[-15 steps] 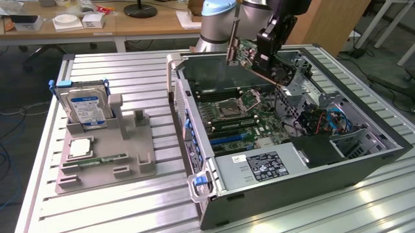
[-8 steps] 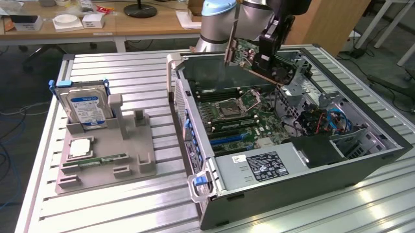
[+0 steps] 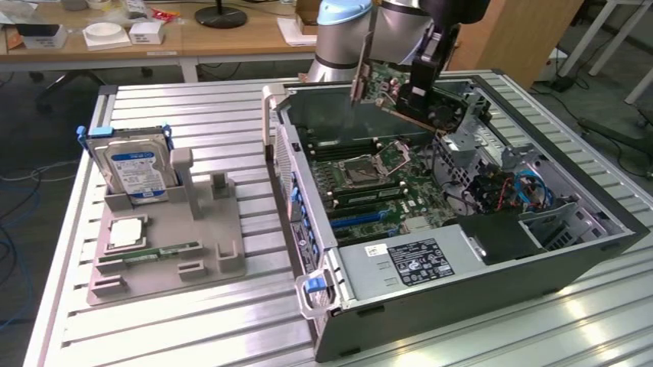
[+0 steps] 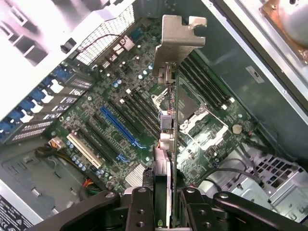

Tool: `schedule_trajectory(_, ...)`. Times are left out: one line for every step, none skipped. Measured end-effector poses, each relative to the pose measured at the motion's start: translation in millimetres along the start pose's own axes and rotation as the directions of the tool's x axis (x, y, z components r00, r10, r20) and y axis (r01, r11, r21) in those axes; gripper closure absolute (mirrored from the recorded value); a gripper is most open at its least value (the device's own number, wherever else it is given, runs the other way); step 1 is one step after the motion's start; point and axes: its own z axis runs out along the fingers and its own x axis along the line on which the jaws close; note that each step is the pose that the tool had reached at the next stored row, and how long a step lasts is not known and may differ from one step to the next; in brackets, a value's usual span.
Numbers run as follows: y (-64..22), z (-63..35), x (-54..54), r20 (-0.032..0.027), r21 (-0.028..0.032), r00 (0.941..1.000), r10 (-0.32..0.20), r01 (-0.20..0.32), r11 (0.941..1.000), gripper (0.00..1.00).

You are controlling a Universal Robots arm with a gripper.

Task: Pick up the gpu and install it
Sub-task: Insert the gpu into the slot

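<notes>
**Progress.** Pick-up is done. The gpu (image 3: 386, 82) is clear of the table and hangs in the air over the open computer case (image 3: 479, 298), at about 12 o'clock of the case opening in the exterior view. Install is not done, since no edge of the card meets the motherboard (image 3: 372, 183).

In the wrist view the gpu (image 4: 166, 144) shows edge-on, with its silvery metal bracket (image 4: 180, 36) at the far end and the board well beneath it. The long blue expansion slot (image 4: 120, 126) lies bare, off to one side of the card. The card sits over the CPU socket (image 4: 185, 103) area rather than over that slot. My reading is that this is the carry phase, with alignment and seating both left to do.

**Grip.** The gripper (image 4: 162, 195) is clamped on the gpu with one finger against each face of the card at its near end. The gap is narrow and the card fills it.

**Arm pose.** The arm (image 3: 347, 30) comes in from 12 o'clock of the exterior view. Its wrist is turned down toward the case interior, and the gripper (image 3: 417, 95) is above the far end of the case. The card is tilted rather than level, bracket end toward 10 o'clock and fan end dropping toward 4 o'clock.

**Elsewhere.** At 9 o'clock from the case, a grey holder tray (image 3: 168, 275) sits on the slatted table (image 3: 204, 329). It carries a blue-labelled hard drive (image 3: 133, 168) standing upright and a green memory stick (image 3: 153, 251) lying flat. Both are well apart from the gripper.
</notes>
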Motion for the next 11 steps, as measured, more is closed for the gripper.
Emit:
schedule_trajectory(0.0, 0.0, 0.0, 0.0, -0.0003, 0.9999, -0.012, 0.012, 0.9999, 0.73)
schedule_trajectory(0.0, 0.0, 0.0, 0.0, -0.0006, 0.9997, -0.024, 0.024, 0.9997, 0.73)
schedule_trajectory(0.0, 0.0, 0.0, -0.0001, -0.0009, 0.9993, -0.037, 0.037, 0.9993, 0.73)
schedule_trajectory(0.0, 0.0, 0.0, -0.0001, -0.0012, 0.9988, -0.048, 0.048, 0.9988, 0.73)
schedule_trajectory(0.0, 0.0, 0.0, -0.0002, -0.0014, 0.9982, -0.06, 0.06, 0.9982, 0.73)
schedule_trajectory(0.0, 0.0, 0.0, -0.0001, -0.0017, 0.9974, -0.072, 0.072, 0.9974, 0.73)
schedule_trajectory(0.0, 0.0, 0.0, -0.0002, -0.002, 0.9965, -0.084, 0.084, 0.9965, 0.73)
schedule_trajectory(0.0, 0.0, 0.0, -0.0001, -0.0023, 0.9955, -0.095, 0.095, 0.9955, 0.73)
schedule_trajectory(0.0, 0.0, 0.0, -0.0002, -0.0026, 0.9942, -0.108, 0.108, 0.9942, 0.73)
schedule_trajectory(0.0, 0.0, 0.0, -0.0002, -0.0029, 0.9929, -0.119, 0.119, 0.9929, 0.73)
schedule_trajectory(0.0, 0.0, 0.0, -0.0002, -0.0032, 0.9913, -0.132, 0.132, 0.9913, 0.73)
